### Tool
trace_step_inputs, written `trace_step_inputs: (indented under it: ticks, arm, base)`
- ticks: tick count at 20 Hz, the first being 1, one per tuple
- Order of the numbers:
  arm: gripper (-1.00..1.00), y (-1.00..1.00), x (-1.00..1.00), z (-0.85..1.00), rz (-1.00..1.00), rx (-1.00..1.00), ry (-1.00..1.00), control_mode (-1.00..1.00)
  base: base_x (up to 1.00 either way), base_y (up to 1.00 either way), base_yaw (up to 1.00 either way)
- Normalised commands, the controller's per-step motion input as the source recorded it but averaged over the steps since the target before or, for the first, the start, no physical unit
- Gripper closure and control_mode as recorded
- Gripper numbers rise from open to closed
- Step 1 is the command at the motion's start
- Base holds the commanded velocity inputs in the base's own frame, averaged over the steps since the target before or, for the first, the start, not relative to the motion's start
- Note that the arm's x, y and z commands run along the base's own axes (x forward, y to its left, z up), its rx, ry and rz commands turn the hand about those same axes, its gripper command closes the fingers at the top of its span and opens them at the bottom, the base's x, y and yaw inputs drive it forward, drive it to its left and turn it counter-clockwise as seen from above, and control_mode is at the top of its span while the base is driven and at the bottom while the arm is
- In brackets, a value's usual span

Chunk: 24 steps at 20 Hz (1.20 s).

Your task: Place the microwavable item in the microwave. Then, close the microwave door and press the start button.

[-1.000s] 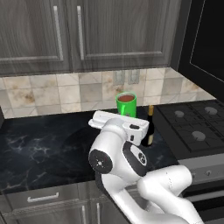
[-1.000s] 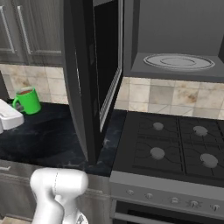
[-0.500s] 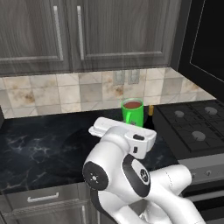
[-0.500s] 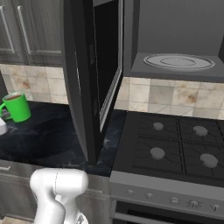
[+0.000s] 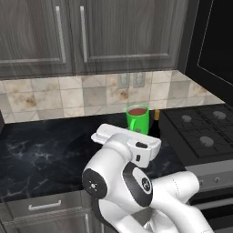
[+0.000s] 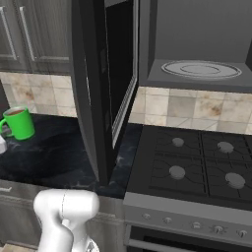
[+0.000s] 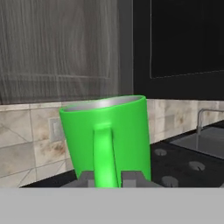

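The green mug [image 5: 137,119] with dark liquid in it hangs just above the white hand, over the black counter. In the hand view my gripper [image 7: 107,179] is shut on the handle of the mug [image 7: 109,131], which stands upright, with a fingertip [image 7: 131,178] on each side of the handle. The mug [image 6: 18,123] also shows at the far left of the right base view. The microwave door [image 6: 98,83] stands wide open to the mug's right. Past the door, the microwave [image 6: 197,74] shows its grey inside and round turntable [image 6: 201,69].
A dark bottle [image 5: 157,116] stands close behind the mug on the right. The black stove top [image 6: 197,167] with its burners lies under the microwave. Wooden wall cabinets [image 5: 91,36] hang above the counter [image 5: 41,150].
The mug, held in the hand, has shifted slightly to the left and down in the right base view. The arm's white body has shifted slightly in front of the left base camera.
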Motion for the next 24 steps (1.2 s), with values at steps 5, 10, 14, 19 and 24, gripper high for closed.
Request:
trace_step_inputs:
  ticks: [5, 10, 14, 19, 24]
  arm:
    - [1.0, -0.01, -0.31, -0.06, -0.05, 0.0, -0.04, 1.0]
    - [1.0, 0.0, 0.0, 0.0, 0.0, 0.0, 0.0, 1.0]
    - [1.0, 0.0, 0.0, 0.0, 0.0, 0.0, 0.0, 1.0]
    - [1.0, 0.0, 0.0, 0.0, 0.0, 0.0, 0.0, 1.0]
    - [1.0, 0.0, 0.0, 0.0, 0.0, 0.0, 0.0, 1.0]
  base:
    - [-0.4, -0.07, -0.07]
    - [-1.0, -0.46, -0.19]
    - [-0.94, -0.79, -0.24]
    - [-0.38, -0.99, -0.24]
    - [-0.02, -1.0, -0.13]
